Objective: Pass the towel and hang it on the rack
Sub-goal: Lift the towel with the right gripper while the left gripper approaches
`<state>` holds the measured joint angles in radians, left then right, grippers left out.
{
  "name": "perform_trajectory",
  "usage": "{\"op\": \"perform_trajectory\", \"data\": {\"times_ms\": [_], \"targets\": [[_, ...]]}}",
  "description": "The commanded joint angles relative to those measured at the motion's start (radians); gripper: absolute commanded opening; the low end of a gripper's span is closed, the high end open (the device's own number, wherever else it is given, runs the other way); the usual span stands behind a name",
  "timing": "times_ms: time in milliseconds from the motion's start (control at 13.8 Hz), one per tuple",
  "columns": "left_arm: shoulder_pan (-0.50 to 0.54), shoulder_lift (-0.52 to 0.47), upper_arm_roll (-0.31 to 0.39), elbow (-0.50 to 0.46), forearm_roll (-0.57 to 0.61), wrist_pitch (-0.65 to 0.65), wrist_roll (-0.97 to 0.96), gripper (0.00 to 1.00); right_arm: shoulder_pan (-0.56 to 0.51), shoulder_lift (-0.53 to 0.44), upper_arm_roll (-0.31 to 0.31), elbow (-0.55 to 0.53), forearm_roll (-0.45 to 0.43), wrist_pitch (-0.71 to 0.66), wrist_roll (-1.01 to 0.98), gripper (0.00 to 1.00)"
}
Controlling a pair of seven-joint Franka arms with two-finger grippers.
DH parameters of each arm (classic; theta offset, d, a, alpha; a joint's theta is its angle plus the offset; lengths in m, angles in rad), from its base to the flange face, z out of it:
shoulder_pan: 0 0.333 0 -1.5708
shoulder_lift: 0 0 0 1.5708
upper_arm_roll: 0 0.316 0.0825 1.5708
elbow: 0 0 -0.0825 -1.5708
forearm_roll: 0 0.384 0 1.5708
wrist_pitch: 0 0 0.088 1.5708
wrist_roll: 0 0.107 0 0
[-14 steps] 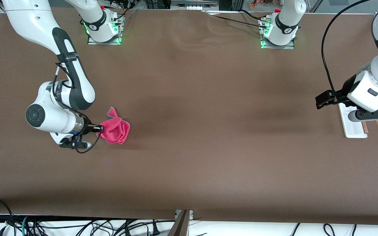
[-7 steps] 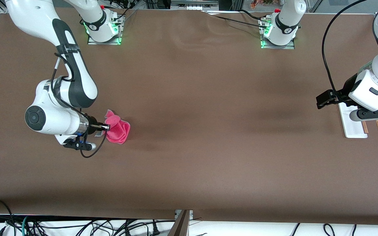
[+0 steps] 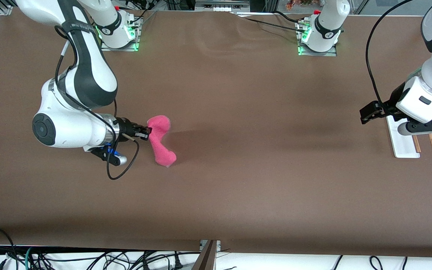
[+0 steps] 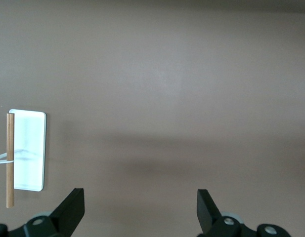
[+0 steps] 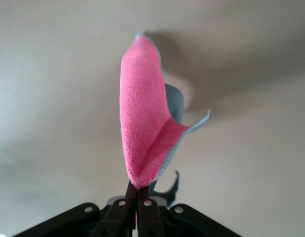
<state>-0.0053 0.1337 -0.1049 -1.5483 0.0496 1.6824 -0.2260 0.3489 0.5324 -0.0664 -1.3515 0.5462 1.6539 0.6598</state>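
A brown surface (image 3: 238, 180) carries the rack (image 3: 401, 142) at the left arm's end, its white base flat and brown rods level above it. Over that rack the left gripper (image 4: 141, 212) waits, fingers spread wide and empty. Toward the right arm's end, the right gripper (image 3: 145, 132) is up in the air, pinched tight on the pink towel (image 3: 160, 144), which droops from it above the surface.
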Motion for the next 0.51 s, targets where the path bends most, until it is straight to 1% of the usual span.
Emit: {"op": "perform_trajectory", "data": {"times_ms": [0,218,436], "targets": [[0.008,-0.059,-0.001,-0.073,-0.013,0.037,0.002,1.0,-0.005,0.0,0.051,0.037,0.101,-0.033,0.173,0.0],[0.01,-0.057,0.001,-0.073,-0.013,0.037,0.004,1.0,-0.005,0.0,0.123,0.084,0.194,-0.017,0.38,0.0],[-0.007,-0.045,-0.001,-0.059,-0.013,0.03,0.014,1.0,-0.005,0.001,0.19,0.092,0.274,0.055,0.519,0.0]]}}
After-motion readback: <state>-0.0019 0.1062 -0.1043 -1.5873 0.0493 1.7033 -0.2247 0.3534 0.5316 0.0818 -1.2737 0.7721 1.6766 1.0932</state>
